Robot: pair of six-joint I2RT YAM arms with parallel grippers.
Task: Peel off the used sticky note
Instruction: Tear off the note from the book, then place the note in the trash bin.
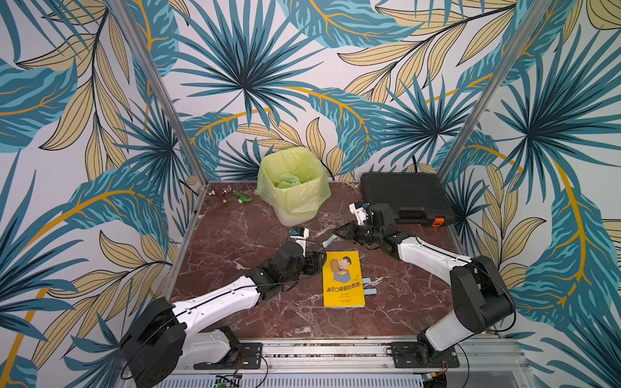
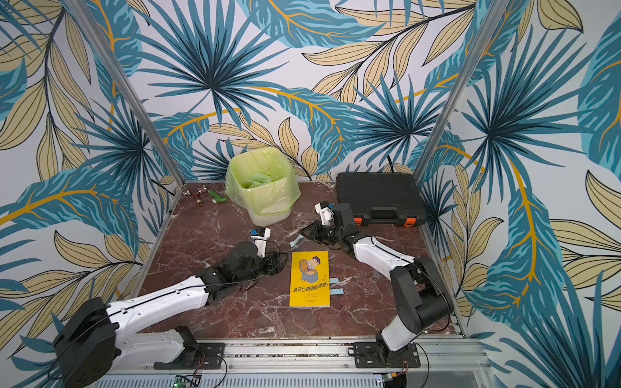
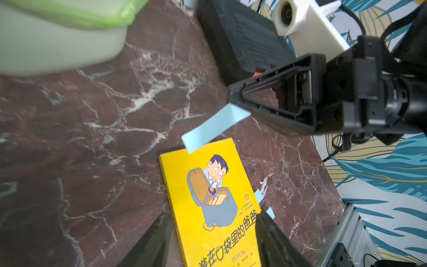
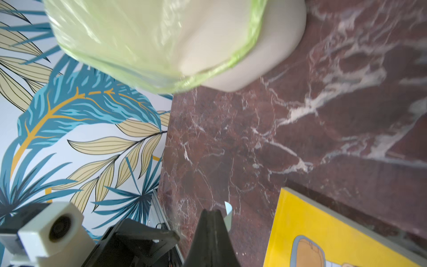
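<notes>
A light blue sticky note (image 1: 331, 239) (image 3: 215, 129) hangs free in the air just past the far edge of the yellow book (image 1: 342, 278) (image 2: 309, 278). My right gripper (image 1: 336, 232) (image 4: 213, 211) is shut on one end of it, and a sliver of the note (image 4: 228, 215) shows beside the closed fingers. Two more blue notes (image 1: 368, 280) (image 3: 258, 195) stick out of the book's right edge. My left gripper (image 1: 317, 260) (image 3: 213, 215) is open at the book's left side, its fingers well above the table.
A white bin with a green liner (image 1: 295, 208) stands at the back centre with paper inside. A black tool case (image 1: 403, 195) lies at the back right, close behind the right wrist. Small fittings and a green piece (image 1: 228, 195) sit in the back left corner.
</notes>
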